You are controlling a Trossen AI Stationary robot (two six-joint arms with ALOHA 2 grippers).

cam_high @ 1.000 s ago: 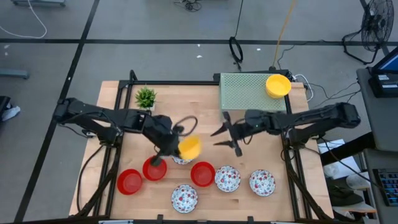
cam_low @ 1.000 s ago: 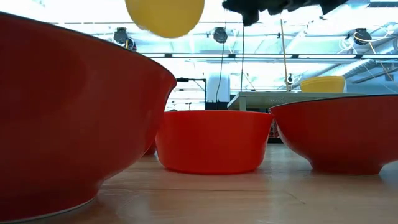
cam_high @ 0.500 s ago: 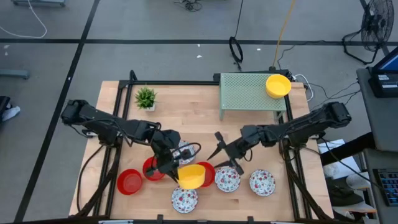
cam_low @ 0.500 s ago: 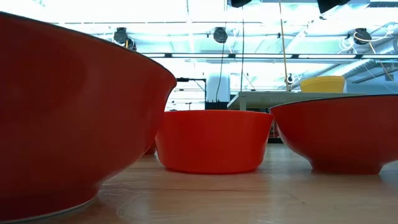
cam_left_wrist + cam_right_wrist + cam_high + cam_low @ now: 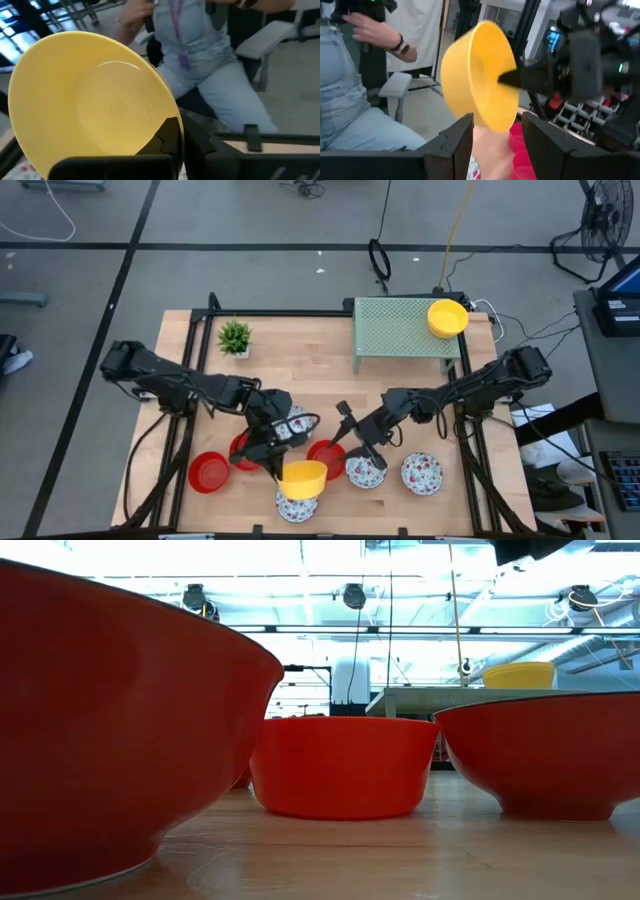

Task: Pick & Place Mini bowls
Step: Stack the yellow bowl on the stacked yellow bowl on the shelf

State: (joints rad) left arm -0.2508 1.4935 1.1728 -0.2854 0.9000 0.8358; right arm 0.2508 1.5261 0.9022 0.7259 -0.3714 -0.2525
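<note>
Your left gripper [image 5: 283, 470] is pinching the rim of a yellow bowl [image 5: 303, 478], holding it tilted above a speckled bowl [image 5: 296, 503]. Your right gripper [image 5: 352, 442] is waiting spread just beside it, over a red bowl [image 5: 326, 458].

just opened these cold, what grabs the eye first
The yellow bowl pinched at its rim in the left gripper, held above the front row of bowls. The right gripper hangs open beside it, over the red bowl. Another yellow bowl sits on the green rack.

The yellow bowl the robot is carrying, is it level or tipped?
Tipped: the plain yellow bowl stands on edge, rim pinched by the left hand.
</note>
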